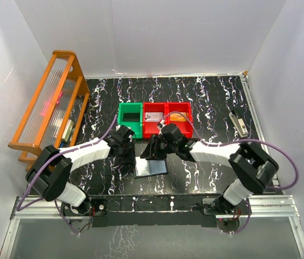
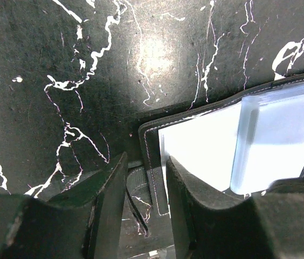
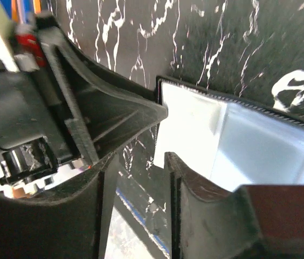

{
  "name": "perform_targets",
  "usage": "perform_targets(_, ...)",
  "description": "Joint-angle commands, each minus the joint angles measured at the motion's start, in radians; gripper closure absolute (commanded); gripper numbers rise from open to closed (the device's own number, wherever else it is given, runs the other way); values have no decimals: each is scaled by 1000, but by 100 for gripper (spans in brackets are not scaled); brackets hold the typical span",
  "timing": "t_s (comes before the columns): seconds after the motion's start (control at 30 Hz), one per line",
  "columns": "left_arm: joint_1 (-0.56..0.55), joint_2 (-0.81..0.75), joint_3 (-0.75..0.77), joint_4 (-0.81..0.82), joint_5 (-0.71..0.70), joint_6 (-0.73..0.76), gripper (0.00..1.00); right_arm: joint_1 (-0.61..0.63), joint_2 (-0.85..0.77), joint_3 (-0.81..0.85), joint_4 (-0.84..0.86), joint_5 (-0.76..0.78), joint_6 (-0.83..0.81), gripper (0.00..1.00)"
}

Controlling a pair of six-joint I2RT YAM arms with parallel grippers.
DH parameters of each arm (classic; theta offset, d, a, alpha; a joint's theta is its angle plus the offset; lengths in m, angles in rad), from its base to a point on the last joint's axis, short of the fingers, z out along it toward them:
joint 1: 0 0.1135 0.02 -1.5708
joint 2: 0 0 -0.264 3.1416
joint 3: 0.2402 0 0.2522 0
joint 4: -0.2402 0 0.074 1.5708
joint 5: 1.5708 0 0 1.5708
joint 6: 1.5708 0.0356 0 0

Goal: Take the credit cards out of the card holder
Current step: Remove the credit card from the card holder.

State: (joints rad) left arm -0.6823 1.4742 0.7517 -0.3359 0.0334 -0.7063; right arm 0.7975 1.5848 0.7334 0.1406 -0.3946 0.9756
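Dark stitched-edge folding card holder [image 2: 206, 143] lies open on black white-veined bench [image 2: 60, 59], glossy pale-blue sleeves [image 2: 281, 135] up. Left fingers [image 2: 109, 208] straddle its rim, grip unclear. Right fingers [image 3: 178, 197] parted, empty, holder corner just beyond tips. Green plastic bin [image 1: 130, 116], red plastic bins [image 1: 153, 116] farther beyond.

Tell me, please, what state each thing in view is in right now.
card holder, lying open on the table, light-blue panels facing up.
left gripper, jaws apart, straddling the holder's edge.
right gripper, jaws apart, just short of the holder's corner.
green bin, a dark item inside.
red bins, holding items.
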Motion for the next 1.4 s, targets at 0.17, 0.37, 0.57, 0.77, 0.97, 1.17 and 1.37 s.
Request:
perform_targets(0.17, 3, -10, -18, 1, 35, 29, 67, -72, -148, 57, -418, 240, -120, 55)
perform_targets(0.37, 2, -22, -16, 8, 50, 36, 68, -80, -132, 13, -364, 156, -114, 55)
perform_targets(0.57, 3, -23, -10, 3, 52, 42, 69, -80, -108, -8, -324, 118, -100, 56)
perform_targets(0.77, 3, -25, -13, 11, 66, 43, 72, -80, -95, -18, -291, 85, -91, 57)
perform_targets(0.97, 3, -26, -9, 14, 73, 46, 75, -80, -111, -12, -290, 78, -85, 57)
perform_targets(1.17, 3, -28, 0, 2, 69, 51, 77, -81, -148, 38, -447, 222, -96, 53)
perform_targets(1.37, 3, -35, -3, 2, 69, 48, 78, -80, -168, 36, -420, 171, -103, 52)
